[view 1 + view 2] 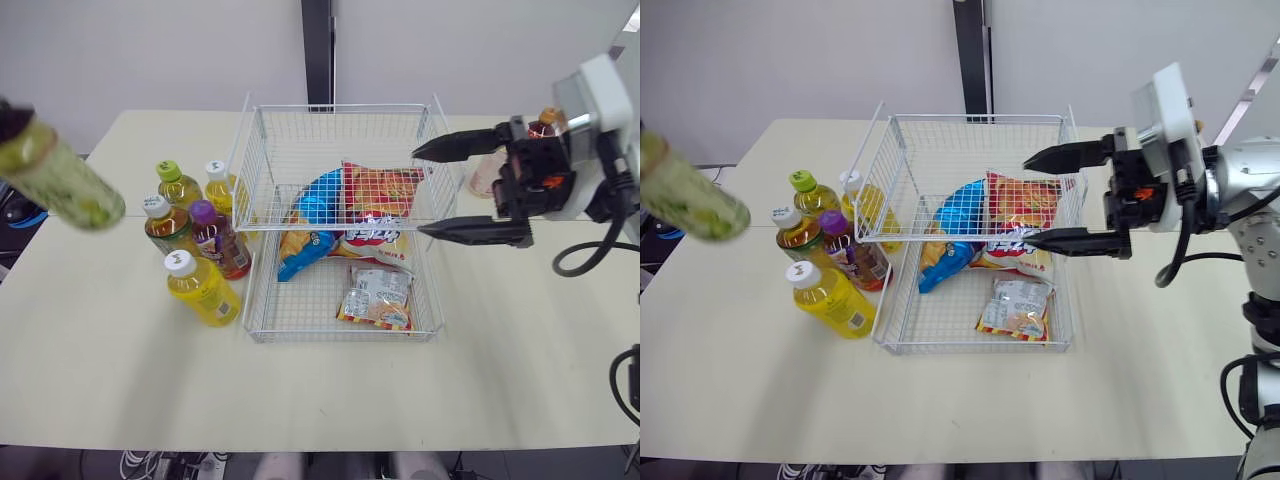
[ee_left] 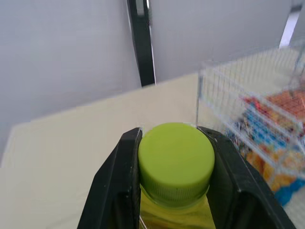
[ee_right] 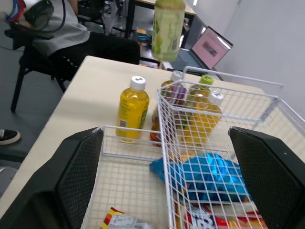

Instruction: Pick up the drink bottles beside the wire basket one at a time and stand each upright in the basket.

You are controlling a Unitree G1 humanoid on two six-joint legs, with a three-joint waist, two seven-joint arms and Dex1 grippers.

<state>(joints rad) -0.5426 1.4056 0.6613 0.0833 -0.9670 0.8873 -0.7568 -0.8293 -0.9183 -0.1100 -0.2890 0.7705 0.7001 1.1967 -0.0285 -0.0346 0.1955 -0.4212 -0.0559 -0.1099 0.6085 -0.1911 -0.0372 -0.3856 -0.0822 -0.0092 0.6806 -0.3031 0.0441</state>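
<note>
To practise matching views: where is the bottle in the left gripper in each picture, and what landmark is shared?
Left eye view: bottle, far left, airborne.
Right eye view: bottle, far left.
Left wrist view: bottle, green cap foremost, in the left gripper.
Right wrist view: bottle, beyond the wire basket.
Landmark: wire basket.

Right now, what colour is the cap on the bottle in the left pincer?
Lime green: the bottle cap shows best in the left wrist view.
</note>
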